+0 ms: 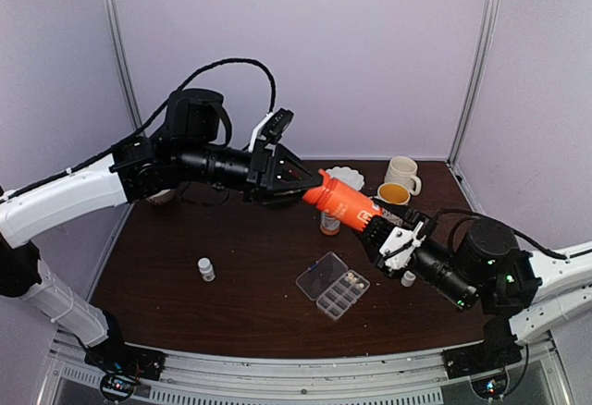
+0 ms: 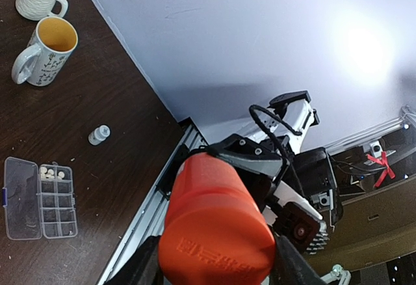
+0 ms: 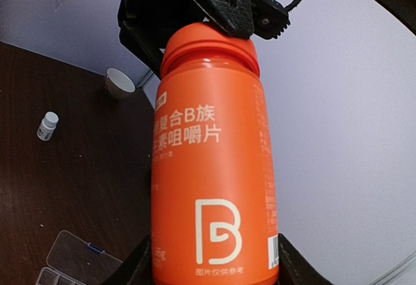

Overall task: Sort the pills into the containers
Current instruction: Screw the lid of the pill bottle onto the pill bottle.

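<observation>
An orange bottle (image 1: pixel 344 203) hangs tilted above the table, held at both ends. My left gripper (image 1: pixel 312 188) is shut on its cap end (image 2: pixel 214 259). My right gripper (image 1: pixel 376 230) is shut on its base (image 3: pixel 214 246). Below it on the table lies the clear organiser box (image 1: pixel 326 287) with its lid open flat; this box is at the left edge of the left wrist view (image 2: pixel 19 197) and in the bottom left corner of the right wrist view (image 3: pixel 68 259). A few white pills (image 1: pixel 352 280) lie in its far compartments (image 2: pixel 52 173).
A small amber bottle (image 1: pixel 329 224) stands under the orange bottle. One white vial (image 1: pixel 205 268) stands left of the organiser, another (image 1: pixel 408 278) near my right gripper. Two mugs (image 1: pixel 402 174) (image 1: pixel 393 194) and a white dish (image 1: pixel 344 176) sit at the back right.
</observation>
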Controlling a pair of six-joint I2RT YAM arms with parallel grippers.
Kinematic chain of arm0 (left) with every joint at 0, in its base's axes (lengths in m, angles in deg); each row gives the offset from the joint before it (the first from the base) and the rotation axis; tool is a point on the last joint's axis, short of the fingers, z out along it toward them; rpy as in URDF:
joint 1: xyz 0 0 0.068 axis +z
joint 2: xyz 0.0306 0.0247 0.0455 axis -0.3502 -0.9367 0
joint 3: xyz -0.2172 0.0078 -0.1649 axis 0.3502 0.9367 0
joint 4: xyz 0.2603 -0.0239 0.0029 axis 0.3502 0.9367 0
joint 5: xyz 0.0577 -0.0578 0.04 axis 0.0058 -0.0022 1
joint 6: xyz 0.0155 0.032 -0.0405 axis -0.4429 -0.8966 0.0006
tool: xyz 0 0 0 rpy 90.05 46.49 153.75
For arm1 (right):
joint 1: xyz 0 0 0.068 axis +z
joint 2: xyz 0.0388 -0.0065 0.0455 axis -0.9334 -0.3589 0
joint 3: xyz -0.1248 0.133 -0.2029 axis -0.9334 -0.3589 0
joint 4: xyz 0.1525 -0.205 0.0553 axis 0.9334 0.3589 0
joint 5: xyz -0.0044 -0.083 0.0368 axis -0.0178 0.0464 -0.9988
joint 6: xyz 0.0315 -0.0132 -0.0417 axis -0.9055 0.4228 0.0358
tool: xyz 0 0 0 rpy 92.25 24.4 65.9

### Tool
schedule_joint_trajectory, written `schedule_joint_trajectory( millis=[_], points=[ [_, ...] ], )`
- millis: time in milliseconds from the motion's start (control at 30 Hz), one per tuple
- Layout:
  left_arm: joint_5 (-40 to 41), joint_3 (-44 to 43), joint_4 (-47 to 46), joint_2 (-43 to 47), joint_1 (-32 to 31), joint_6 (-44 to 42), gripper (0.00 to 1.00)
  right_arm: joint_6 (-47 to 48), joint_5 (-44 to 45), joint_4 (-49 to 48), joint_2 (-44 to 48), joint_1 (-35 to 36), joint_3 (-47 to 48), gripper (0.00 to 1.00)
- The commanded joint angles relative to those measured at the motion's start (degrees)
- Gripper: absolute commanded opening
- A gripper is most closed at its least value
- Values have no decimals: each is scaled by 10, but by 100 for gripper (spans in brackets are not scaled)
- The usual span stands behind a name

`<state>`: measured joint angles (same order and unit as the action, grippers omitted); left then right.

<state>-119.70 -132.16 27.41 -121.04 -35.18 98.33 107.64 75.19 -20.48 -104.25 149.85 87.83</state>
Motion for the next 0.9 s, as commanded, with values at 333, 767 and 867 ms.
schedule_joint_trajectory(
  millis=[333, 767, 867],
  points=[
    [-9, -3, -32, -64, -21, 102, 40, 227, 64, -137, -97, 70, 24, 0],
    [35, 4, -33, -45, -16, 64, 38, -83, 15, -17, -41, 45, 98, 0],
    [15, -3, -42, -40, -23, -40, 37, -226, -146, 49, 4, -11, 107, 0]
  ],
)
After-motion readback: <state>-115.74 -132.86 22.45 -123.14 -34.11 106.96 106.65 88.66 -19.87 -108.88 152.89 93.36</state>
